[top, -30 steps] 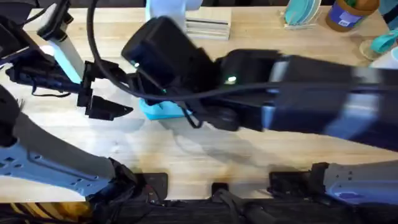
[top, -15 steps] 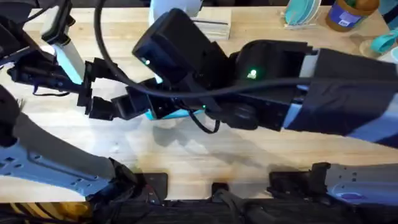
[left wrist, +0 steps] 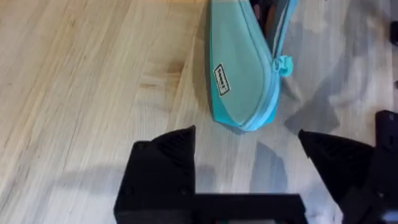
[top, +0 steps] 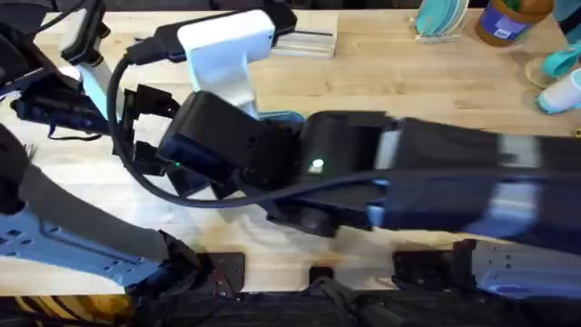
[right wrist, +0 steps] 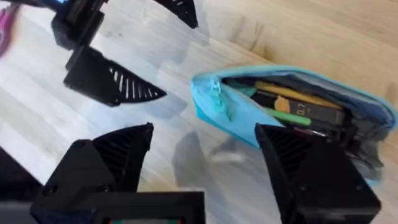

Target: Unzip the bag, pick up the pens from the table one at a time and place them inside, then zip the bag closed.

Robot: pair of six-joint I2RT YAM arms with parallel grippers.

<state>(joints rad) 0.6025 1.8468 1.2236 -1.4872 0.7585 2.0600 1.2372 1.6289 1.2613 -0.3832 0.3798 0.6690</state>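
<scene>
**One pouch open on the wooden surface, two tools spread wide beside it**

The large light-coloured wooden butcher-block surface point(left wrist: 87, 74) carried everything. Two dark robot arms worked over it: the right arm point(top: 436, 186) stretched across the middle in the overhead view, large and blurred, while the left arm point(top: 64, 218) rose from the lower left.

One long, soft teal-blue fabric pouch point(right wrist: 292, 112) lay on the surface between the two tools. Its zipper was open, the teal pull point(right wrist: 217, 102) hanging at the end nearer the left tool. Inside the opening lay a light green pen point(right wrist: 283, 116) and a dark one point(right wrist: 311, 112), close together, with a yellowish slim item next to them that I could not identify.

The left tool point(left wrist: 249, 155) hovered just off the pouch's closed end, its two black fingers wide apart and holding nothing. The right tool point(right wrist: 205, 162) hung over the pouch's near side, its two black fingers likewise spread wide and empty.

One pink handle point(right wrist: 4, 28) showed at the edge of the right wrist view.
</scene>
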